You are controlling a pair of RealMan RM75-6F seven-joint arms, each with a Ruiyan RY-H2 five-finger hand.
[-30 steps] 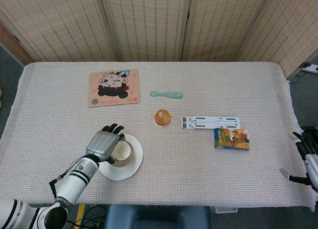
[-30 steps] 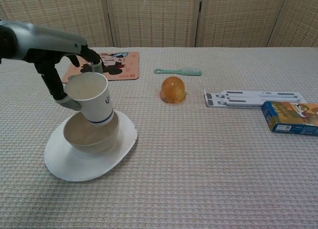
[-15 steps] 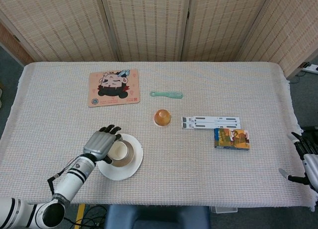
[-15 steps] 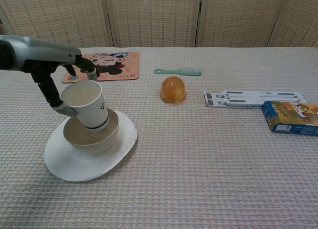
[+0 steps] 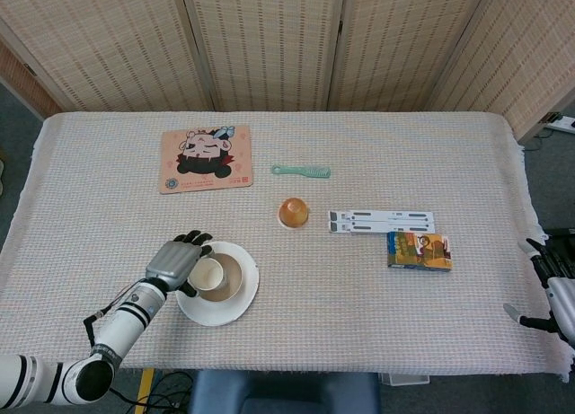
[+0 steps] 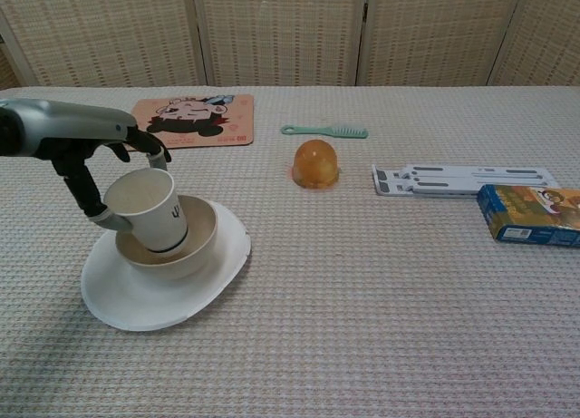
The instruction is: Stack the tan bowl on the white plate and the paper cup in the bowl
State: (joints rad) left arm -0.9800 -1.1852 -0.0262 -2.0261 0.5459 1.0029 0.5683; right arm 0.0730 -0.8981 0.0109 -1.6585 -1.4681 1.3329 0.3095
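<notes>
The left hand point(image 6: 91, 164) grips the tilted paper cup point(image 6: 145, 209), its base inside the tan bowl point(image 6: 195, 241).

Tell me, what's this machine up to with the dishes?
The robot's left hand holds a paper cup, tilted, with its base down inside a tan bowl. The bowl sits on a white plate, so the stack is nearly done. The right hand waits at the table's right edge, holding nothing.
</notes>
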